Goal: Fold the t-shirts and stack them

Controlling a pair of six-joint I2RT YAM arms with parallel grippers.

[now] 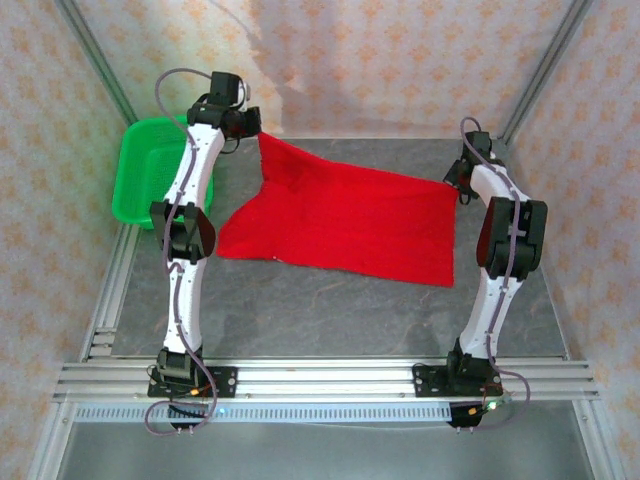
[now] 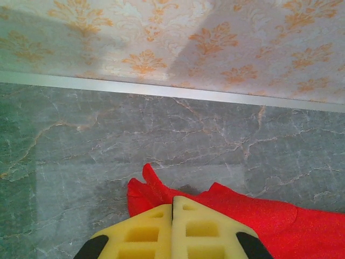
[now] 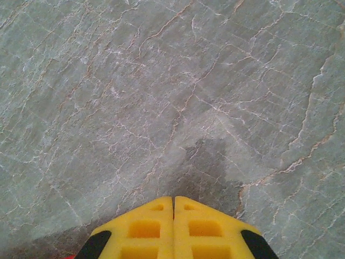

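While both claws are pressed together on the red t-shirt point(image 1: 345, 220), the step in hand looks like spreading it flat before the first fold. The left claw point(image 1: 248, 125) pinches a far corner, and red cloth comes out from under its yellow pads point(image 2: 161, 218). The right claw point(image 1: 455, 183) seems to pinch the opposite corner, though its own camera gives little proof. The shirt hangs stretched between them, its near edge on the counter point(image 1: 320, 320). Next, I think, both arms must lower together, keeping the cloth tight. The counter is grey, veined like marble. A green basket point(image 1: 140, 190) stands at the left, and patterned wallpaper point(image 1: 400, 60) is behind.
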